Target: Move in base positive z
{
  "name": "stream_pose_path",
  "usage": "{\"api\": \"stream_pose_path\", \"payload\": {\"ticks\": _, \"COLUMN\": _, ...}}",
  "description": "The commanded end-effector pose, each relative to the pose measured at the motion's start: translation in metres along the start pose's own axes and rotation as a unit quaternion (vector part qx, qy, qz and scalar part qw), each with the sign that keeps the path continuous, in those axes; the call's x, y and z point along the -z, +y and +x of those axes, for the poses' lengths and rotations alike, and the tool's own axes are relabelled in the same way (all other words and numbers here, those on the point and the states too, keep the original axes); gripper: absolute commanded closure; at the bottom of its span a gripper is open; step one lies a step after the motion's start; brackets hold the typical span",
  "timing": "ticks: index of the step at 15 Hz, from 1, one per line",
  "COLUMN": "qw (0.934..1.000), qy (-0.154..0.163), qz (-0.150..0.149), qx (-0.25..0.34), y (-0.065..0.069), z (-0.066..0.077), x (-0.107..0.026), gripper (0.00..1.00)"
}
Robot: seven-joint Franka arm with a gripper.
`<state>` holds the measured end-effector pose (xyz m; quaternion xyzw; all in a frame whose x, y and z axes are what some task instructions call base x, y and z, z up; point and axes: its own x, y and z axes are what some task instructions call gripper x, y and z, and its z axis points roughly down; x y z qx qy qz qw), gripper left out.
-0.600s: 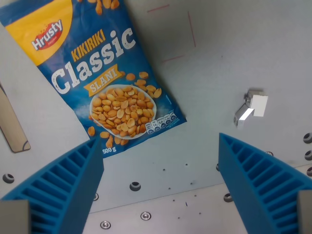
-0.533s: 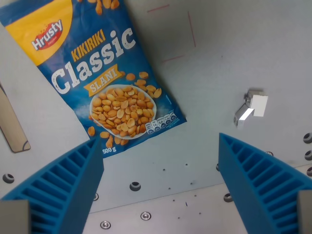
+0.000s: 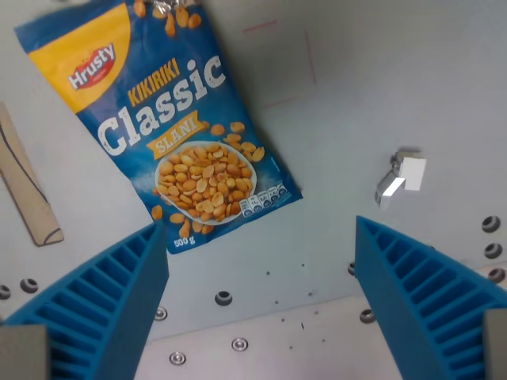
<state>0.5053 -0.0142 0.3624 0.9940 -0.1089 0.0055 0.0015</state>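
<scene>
My gripper (image 3: 261, 301) is open and empty; its two blue ribbed fingers (image 3: 103, 309) show at the bottom left and bottom right of the wrist view. It hangs above a grey metal table (image 3: 380, 95). A blue bag of Hrusty Classic salted peanuts (image 3: 166, 134) lies flat on the table at the wrist view's upper left, beyond the left finger and apart from it.
A small white and metal block (image 3: 402, 176) sits on the table at the wrist view's right. A beige cardboard strip (image 3: 28, 194) lies on a pale sheet at the left edge. Screw holes (image 3: 223, 298) dot the table's near part. Faint red lines (image 3: 309, 55) mark the top.
The whole scene has shrunk slightly and more of the bag and table shows, so the camera has moved up away from the table. The fingers stay open as before.
</scene>
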Motion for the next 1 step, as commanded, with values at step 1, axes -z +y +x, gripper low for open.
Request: {"api": "stream_pose_path", "payload": {"ticks": 1, "qw": 1.0000, "qy": -0.008, "qz": -0.001, "qx": 0.000, "y": 0.0010, "z": -0.0036, "x": 0.0192, "gripper": 0.00}}
